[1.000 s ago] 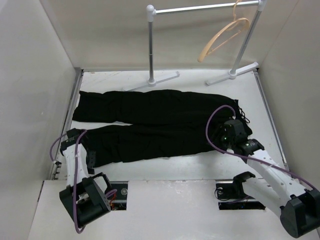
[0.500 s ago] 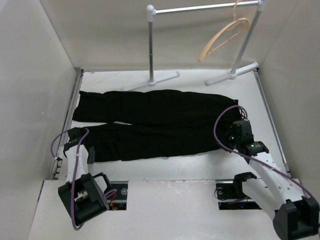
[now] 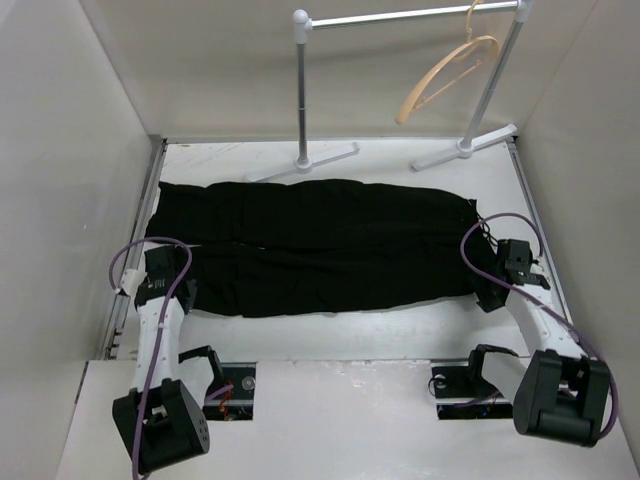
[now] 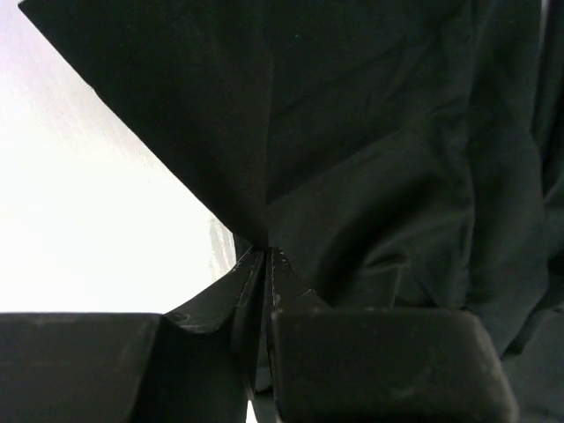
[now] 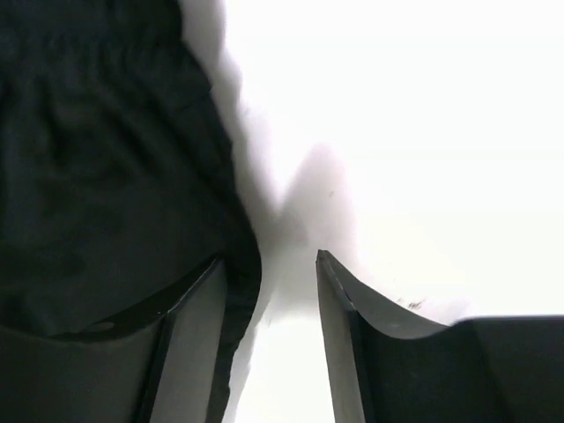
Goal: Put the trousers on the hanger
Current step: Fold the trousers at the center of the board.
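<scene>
The black trousers (image 3: 320, 245) lie flat across the table, legs to the left and waist to the right. My left gripper (image 3: 170, 288) sits at the cuff end of the near leg. In the left wrist view it (image 4: 267, 253) is shut, pinching a fold of the trousers (image 4: 379, 159). My right gripper (image 3: 492, 288) is at the waist's right edge. In its wrist view it (image 5: 269, 260) stands open, the trousers' edge (image 5: 106, 159) lying against the left finger. The tan hanger (image 3: 445, 72) hangs on the rail at the back right.
The silver rail (image 3: 410, 14) stands on two posts with white feet (image 3: 305, 163) just behind the trousers. White walls close in the table (image 3: 330, 335) on the left, right and back.
My left gripper closed on the near leg's cuff and shifted a little away from me. The right arm swung right from the waistband to its outer edge. The near leg now lies closer to the far leg.
</scene>
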Robot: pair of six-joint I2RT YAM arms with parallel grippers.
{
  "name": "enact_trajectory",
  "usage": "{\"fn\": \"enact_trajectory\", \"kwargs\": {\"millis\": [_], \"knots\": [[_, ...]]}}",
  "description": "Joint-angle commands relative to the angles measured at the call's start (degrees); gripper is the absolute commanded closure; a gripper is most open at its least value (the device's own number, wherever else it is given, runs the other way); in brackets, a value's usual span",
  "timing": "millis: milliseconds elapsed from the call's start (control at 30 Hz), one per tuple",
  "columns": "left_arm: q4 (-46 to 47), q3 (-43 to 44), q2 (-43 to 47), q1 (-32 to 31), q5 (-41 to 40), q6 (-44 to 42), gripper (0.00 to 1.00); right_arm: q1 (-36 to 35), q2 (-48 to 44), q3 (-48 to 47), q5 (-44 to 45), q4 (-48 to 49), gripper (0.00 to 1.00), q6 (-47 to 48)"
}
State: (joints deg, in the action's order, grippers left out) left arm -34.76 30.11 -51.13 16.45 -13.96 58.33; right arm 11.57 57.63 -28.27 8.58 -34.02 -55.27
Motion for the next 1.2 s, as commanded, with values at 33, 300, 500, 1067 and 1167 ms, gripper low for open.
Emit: {"fn": "enact_trajectory", "kwargs": {"millis": [33,300,500,1067,1167], "knots": [[0.66,-0.75,1.48,-0.76,-0.55,-0.05,0.97,0.69,5.29,-4.42,2.94,4.66,0.49,0.86],[-0.13,1.17,4.54,-1.98,-2.82,0.04,0.98,1.13,9.7,-4.77,5.66,7.39,0.89,0.51],[-2.6,8.91,5.17,-6.82,-11.27,-1.72,0.99,0.52,1.01,-6.09,5.48,2.48,1.0,0.77],[12.79,46.67,-35.93,-3.56,-12.14,-9.54,0.99,-5.37,26.46,-43.25,7.07,4.93,0.99,4.2],[11.04,56.69,-45.6,-4.18,-12.15,-11.74,0.99,-5.29,35.33,-50.89,6.19,4.49,0.99,4.64]]}}
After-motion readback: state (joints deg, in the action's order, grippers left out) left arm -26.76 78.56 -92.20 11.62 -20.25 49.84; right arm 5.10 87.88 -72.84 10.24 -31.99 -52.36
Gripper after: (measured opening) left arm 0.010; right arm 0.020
